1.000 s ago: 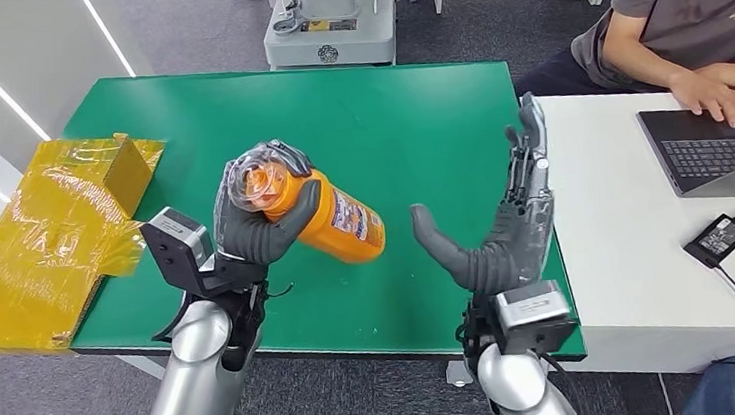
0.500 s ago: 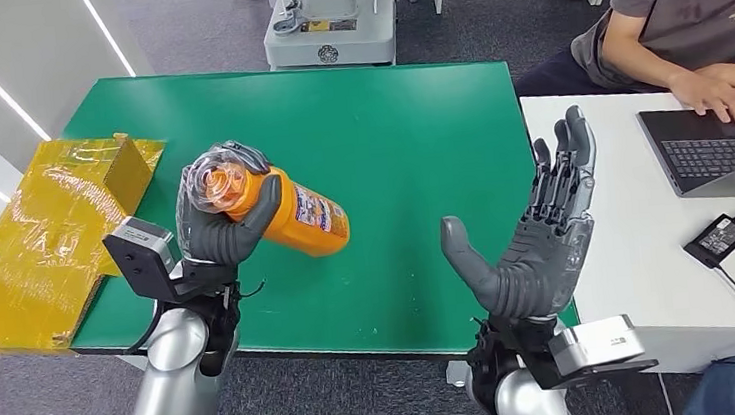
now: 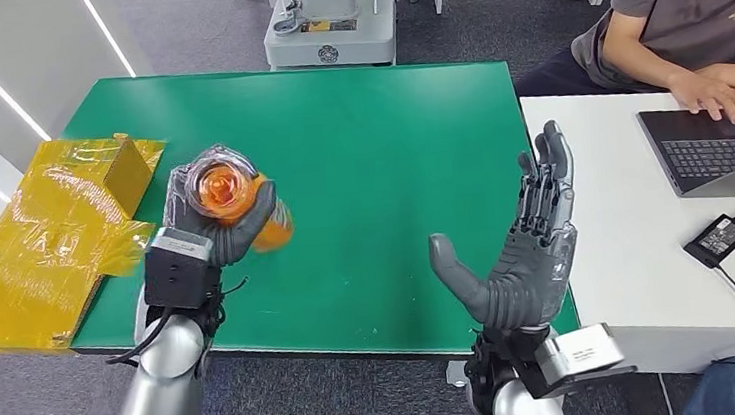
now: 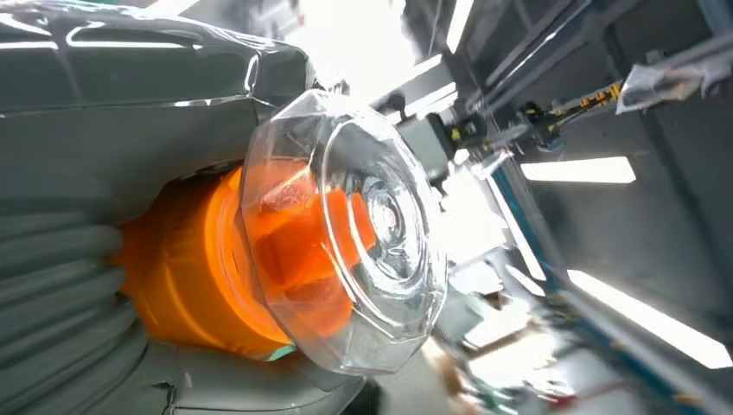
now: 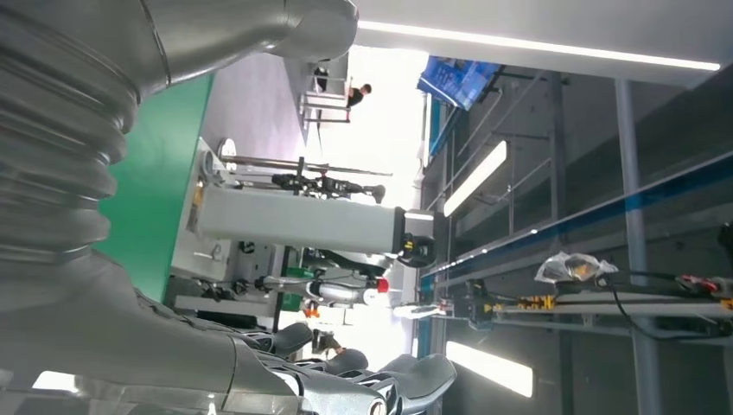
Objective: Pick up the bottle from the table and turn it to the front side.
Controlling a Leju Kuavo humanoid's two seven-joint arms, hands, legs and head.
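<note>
Green table (image 3: 388,145), bottle (image 3: 226,190) in left hand (image 3: 207,232)

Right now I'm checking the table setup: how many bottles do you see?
1. The orange bottle with its clear cap is gripped in the left hand, lifted above the green table. The right hand is open beside it, holding nothing.

Grey carpet floor (image 3: 197,22) surrounds a green table (image 3: 386,125) and white desk (image 3: 626,225)

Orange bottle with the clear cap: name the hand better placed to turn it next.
Left. The left hand already grips the orange bottle with the clear cap above the green table; the right hand is open, apart.
</note>
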